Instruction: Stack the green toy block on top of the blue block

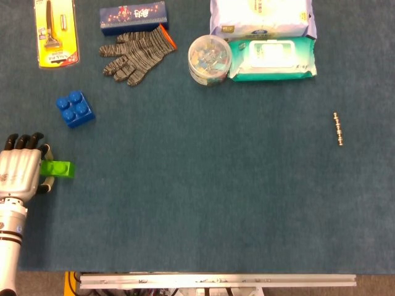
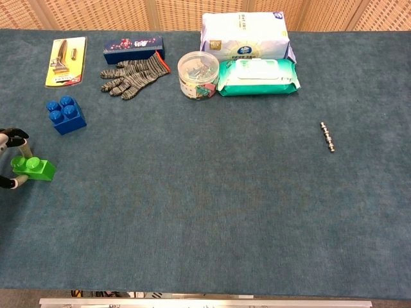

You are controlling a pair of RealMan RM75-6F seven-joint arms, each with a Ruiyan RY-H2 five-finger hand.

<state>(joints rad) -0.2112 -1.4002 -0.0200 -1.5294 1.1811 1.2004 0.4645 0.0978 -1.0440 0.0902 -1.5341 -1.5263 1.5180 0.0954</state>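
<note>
The green block (image 1: 60, 168) lies on the blue cloth at the far left, seen also in the chest view as the green block (image 2: 34, 168). My left hand (image 1: 22, 170) is against its left end, with a finger over its far side and the thumb at its near side, pinching it. In the chest view only the left hand's fingertips (image 2: 11, 160) show at the frame's edge. The blue block (image 1: 75, 109) sits studs up a short way beyond and slightly right of the green one, also visible as the blue block (image 2: 65, 115). My right hand is out of both views.
Along the back lie a yellow razor pack (image 1: 55, 32), a dark blue box (image 1: 133, 16), a grey glove (image 1: 137, 53), a clear round tub (image 1: 209, 58), a wipes pack (image 1: 273, 58) and a white bag (image 1: 260, 17). A small metal rod (image 1: 337, 129) lies at the right.
</note>
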